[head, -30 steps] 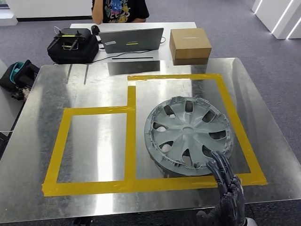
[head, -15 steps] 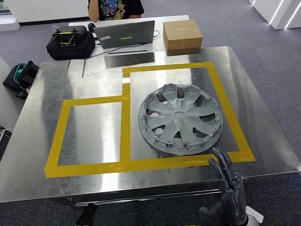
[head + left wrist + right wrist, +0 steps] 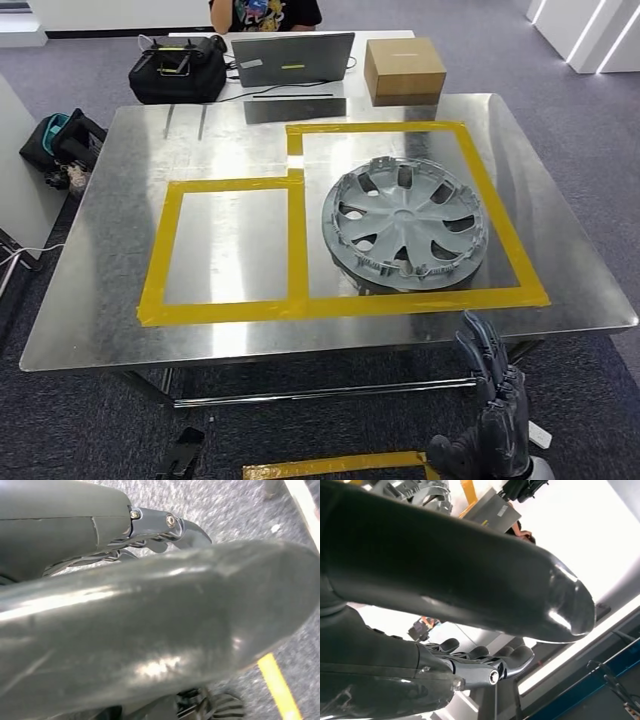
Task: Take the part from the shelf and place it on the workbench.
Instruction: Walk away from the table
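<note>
Seemingly empty right hand [image 3: 494,420], fingers [image 3: 477,345] apart.

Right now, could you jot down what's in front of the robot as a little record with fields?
part: grey hubcap, lying flat inside the right yellow-taped box
surface: metal workbench
left taped box: bare
right hand: off the bench's near edge, holding nothing, fingers apart
behind the bench: laptop, cardboard box, black bag, a seated person
task state: part appears placed
</note>
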You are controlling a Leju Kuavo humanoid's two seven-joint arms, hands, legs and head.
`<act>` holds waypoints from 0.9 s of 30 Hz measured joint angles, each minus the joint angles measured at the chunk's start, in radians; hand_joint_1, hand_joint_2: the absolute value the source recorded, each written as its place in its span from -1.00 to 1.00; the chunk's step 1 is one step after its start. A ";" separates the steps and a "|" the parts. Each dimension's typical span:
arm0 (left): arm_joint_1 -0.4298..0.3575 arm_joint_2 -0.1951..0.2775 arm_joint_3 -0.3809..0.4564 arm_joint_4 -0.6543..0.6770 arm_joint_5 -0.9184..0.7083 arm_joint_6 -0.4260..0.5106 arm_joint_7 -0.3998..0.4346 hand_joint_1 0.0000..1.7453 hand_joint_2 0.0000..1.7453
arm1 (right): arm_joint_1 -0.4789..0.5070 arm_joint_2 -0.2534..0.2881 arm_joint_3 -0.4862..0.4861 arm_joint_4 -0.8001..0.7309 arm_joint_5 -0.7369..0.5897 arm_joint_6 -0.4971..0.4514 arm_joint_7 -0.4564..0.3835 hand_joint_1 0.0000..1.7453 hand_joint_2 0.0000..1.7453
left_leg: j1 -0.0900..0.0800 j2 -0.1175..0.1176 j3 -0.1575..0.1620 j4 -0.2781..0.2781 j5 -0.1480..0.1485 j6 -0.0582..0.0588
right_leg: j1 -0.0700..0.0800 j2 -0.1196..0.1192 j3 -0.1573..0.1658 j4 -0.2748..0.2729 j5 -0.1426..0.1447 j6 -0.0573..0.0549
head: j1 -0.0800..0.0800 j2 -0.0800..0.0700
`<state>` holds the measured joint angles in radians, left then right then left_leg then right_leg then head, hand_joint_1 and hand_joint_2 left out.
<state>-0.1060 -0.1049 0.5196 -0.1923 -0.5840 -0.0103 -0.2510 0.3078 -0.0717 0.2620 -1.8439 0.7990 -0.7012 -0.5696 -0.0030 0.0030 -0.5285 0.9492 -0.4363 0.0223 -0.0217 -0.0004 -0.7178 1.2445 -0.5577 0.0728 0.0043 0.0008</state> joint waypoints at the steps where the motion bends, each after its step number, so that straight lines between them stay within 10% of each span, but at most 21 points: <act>1: 0.000 -0.001 0.001 0.000 0.000 0.000 0.000 -1.00 -1.00 | 0.003 0.000 -0.003 -0.001 0.000 0.000 -0.001 -1.00 -1.00 | -0.003 0.001 -0.016 0.001 0.012 0.001 | 0.002 0.000 0.000 0.043 -0.006 -0.001 | 0.000 0.000; 4: 0.001 -0.002 0.003 0.000 0.001 0.002 0.000 -1.00 -1.00 | 0.008 0.001 -0.012 -0.008 -0.009 0.000 -0.003 -1.00 -1.00 | -0.008 0.001 -0.060 0.005 0.045 -0.002 | 0.007 0.000 0.104 -0.033 0.060 -0.012 | 0.000 0.000; 6: 0.001 -0.002 0.004 0.000 0.006 0.005 0.000 -1.00 -1.00 | 0.012 0.008 -0.032 -0.028 -0.040 -0.001 -0.008 -1.00 -1.00 | -0.013 0.000 -0.080 0.013 0.062 -0.009 | 0.012 -0.001 0.222 -0.190 0.055 -0.020 | 0.000 0.000; 8: 0.004 -0.002 0.009 0.000 0.011 0.009 -0.004 -1.00 -1.00 | 0.023 0.018 -0.062 -0.057 -0.081 -0.002 -0.014 -1.00 -1.00 | -0.015 0.000 -0.089 0.018 0.078 -0.017 | 0.016 -0.001 0.271 -0.275 0.029 -0.025 | 0.000 0.000; 11: 0.014 -0.002 0.020 0.000 0.022 0.015 -0.014 -1.00 -1.00 | 0.059 0.043 -0.118 -0.107 -0.139 -0.002 -0.030 -1.00 -1.00 | -0.011 -0.001 -0.101 0.033 0.063 -0.035 | 0.014 -0.004 0.247 -0.276 0.048 -0.046 | 0.000 0.000; 16: 0.029 -0.003 0.044 0.000 0.047 0.024 -0.034 -1.00 -1.00 | 0.116 0.147 -0.299 -0.217 -0.371 0.030 -0.083 -1.00 -1.00 | 0.002 -0.002 -0.161 0.296 -0.138 -0.063 | 0.010 -0.006 0.189 -0.273 0.104 -0.059 | -0.008 0.000; 18: 0.036 -0.005 0.055 0.000 0.057 0.027 -0.043 -1.00 -1.00 | 0.112 0.201 -0.433 -0.230 -0.470 0.096 -0.087 -1.00 -1.00 | 0.008 -0.002 -0.123 0.295 -0.107 -0.066 | 0.007 -0.006 0.157 -0.268 0.124 -0.054 | -0.008 0.000; 22: 0.046 -0.013 0.084 0.000 0.072 0.035 -0.062 -1.00 -1.00 | 0.018 0.287 -0.827 -0.123 -0.492 0.286 -0.046 -1.00 -1.00 | 0.012 -0.008 0.059 0.025 -0.053 -0.062 | 0.004 -0.005 0.119 -0.263 0.159 -0.028 | -0.009 0.000; 25: 0.051 -0.019 0.104 0.000 0.079 0.039 -0.069 -1.00 -1.00 | -0.089 0.298 -1.097 0.095 -0.405 0.347 -0.028 -1.00 -1.00 | 0.006 -0.014 0.065 -0.018 -0.044 -0.032 | 0.001 -0.008 0.114 -0.280 0.189 -0.006 | -0.007 0.000; 27: 0.053 -0.024 0.115 0.000 0.081 0.040 -0.070 -1.00 -1.00 | -0.139 0.297 -1.239 0.246 -0.366 0.340 -0.052 -1.00 -1.00 | 0.005 -0.015 0.048 -0.025 -0.024 -0.009 | -0.001 -0.007 0.095 -0.258 0.159 0.004 | -0.002 0.000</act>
<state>-0.0528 -0.1289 0.6348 -0.1926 -0.5032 0.0296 -0.3208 0.1684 0.2253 -0.9772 -1.5975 0.4326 -0.3609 -0.6216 0.0023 -0.0121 -0.4808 0.9243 -0.4601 0.0135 -0.0229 -0.0072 -0.6231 0.9866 -0.3983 0.0764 0.0026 0.0008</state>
